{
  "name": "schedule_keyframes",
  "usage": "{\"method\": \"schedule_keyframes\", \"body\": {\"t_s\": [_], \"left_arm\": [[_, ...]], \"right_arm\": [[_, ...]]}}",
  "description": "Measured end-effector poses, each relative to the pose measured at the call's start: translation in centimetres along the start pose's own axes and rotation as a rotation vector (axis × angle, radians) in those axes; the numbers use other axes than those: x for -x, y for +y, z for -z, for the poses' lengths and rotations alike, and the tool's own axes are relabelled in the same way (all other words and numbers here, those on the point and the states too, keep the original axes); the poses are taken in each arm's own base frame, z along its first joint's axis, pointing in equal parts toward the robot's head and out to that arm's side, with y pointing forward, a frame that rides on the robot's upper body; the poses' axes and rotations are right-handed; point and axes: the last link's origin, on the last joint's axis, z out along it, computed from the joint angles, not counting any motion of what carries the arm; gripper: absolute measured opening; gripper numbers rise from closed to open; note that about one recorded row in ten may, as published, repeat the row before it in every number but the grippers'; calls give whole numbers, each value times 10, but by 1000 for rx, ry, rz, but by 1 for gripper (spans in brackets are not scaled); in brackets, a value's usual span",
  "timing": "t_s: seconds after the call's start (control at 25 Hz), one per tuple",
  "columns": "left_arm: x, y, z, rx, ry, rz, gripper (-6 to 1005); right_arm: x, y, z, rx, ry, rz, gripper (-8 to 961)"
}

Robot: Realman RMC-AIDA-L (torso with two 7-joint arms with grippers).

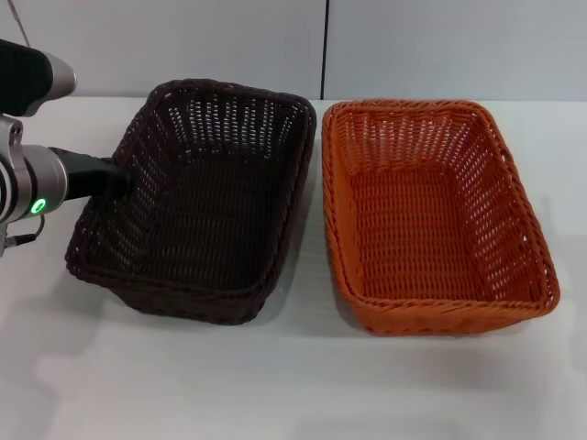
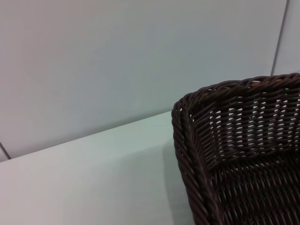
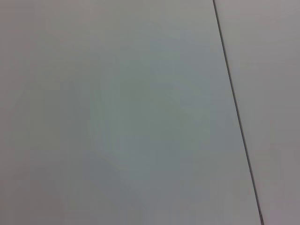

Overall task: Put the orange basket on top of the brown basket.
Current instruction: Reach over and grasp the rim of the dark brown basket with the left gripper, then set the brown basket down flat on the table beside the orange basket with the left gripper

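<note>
While the brown basket sits on the white surface with the orange basket just beside it on its right, the two rims close but apart and both baskets upright and open side up, the left end effector reaches in from the left and meets the brown basket's left rim. Its dark tip blends into the weave, so whether its fingers are apart or clamped on the rim cannot be told. The left wrist view shows a corner of the brown basket's braided rim against the pale wall; the right end effector is out of view.
</note>
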Motion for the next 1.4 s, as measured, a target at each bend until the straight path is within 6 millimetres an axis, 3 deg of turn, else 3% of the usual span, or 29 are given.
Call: {"method": "schedule_keyframes", "body": {"t_s": [0.32,0.64,0.84,1.16,1.4], "left_arm": [[-3,-3,11,10,-15,-127,244],[-8,-43,49,176,53,-254,242],[-14,-51,57,239,90,-357,240],[-30,-53,60,293,94,-488,222],[-46,-40,58,346,98,-660,205]], "right_arm": [[0,1,0,0,-1,-5,685],[2,7,1,9,-6,-24,682],[5,16,1,28,-16,-43,679],[6,24,6,44,-14,-60,676],[6,23,10,38,-12,-64,674]]}}
